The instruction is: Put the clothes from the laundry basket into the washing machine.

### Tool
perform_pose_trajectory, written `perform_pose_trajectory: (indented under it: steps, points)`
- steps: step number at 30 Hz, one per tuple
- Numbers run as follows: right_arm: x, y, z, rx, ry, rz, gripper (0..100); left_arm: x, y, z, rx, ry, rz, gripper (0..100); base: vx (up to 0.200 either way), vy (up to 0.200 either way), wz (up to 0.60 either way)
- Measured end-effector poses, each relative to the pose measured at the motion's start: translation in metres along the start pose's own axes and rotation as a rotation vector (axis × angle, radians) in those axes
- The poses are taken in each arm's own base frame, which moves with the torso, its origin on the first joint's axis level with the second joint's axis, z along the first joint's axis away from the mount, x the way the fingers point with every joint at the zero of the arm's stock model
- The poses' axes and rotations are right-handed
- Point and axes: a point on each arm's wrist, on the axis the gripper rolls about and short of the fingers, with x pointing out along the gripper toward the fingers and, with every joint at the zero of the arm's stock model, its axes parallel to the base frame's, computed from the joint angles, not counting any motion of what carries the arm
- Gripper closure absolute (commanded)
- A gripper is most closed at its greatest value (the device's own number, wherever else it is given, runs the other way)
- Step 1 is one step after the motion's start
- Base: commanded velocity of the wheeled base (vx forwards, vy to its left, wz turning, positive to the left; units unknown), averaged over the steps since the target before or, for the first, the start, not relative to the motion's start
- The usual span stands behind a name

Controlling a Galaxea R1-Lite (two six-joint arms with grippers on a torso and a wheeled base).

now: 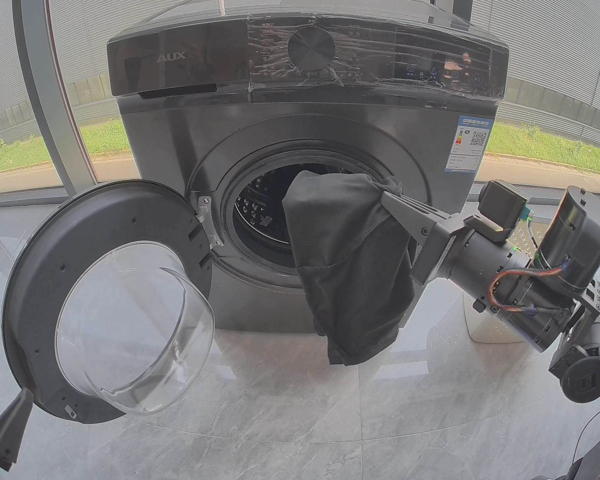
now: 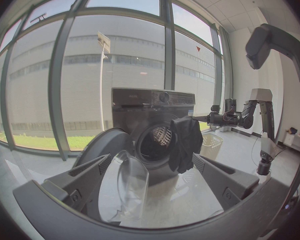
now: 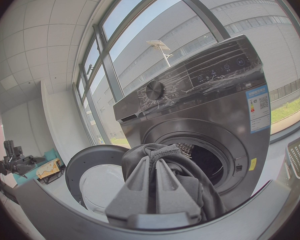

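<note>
A dark grey garment [image 1: 353, 268] hangs in front of the washing machine's [image 1: 300, 108] round opening [image 1: 260, 211], its top edge level with the opening's upper rim. My right gripper [image 1: 385, 197] is shut on the garment's upper right corner, and the cloth droops almost to the floor. The right wrist view has the shut fingers [image 3: 136, 184] pinching bunched fabric [image 3: 196, 187] just before the drum. My left gripper [image 2: 156, 180] stays low and well back from the machine, open with nothing in it; the garment [image 2: 185, 144] and right gripper [image 2: 197, 118] are far ahead of it.
The machine's door [image 1: 107, 295] is swung wide open to the left, its clear bowl facing outward. A white laundry basket [image 1: 490, 325] stands on the tiled floor right of the machine, behind my right arm. Windows rise behind the machine.
</note>
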Motion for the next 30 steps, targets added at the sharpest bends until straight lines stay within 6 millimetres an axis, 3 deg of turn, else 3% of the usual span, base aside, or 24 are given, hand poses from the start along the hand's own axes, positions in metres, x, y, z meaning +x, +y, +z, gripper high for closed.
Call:
perform_pose_trajectory:
  steps: [6, 12, 19, 30]
  points:
    - [0.017, 0.003, 0.000, 0.004, -0.032, 0.010, 100, 0.051, 0.017, 0.010, -0.051, 0.096, -0.101, 0, 0.000, 0.000, 0.00]
    - [0.035, 0.003, 0.000, 0.006, -0.057, 0.008, 100, 0.110, 0.021, 0.006, -0.101, 0.158, -0.196, 0, 0.000, 0.000, 0.00]
    - [0.053, 0.003, -0.006, 0.006, -0.067, 0.002, 100, 0.174, -0.004, -0.020, -0.137, 0.263, -0.348, 0, 0.000, 0.000, 0.00]
    - [0.069, 0.002, -0.020, 0.006, -0.056, -0.001, 100, 0.233, -0.041, -0.068, -0.159, 0.364, -0.459, 0, 0.000, 0.000, 0.00]
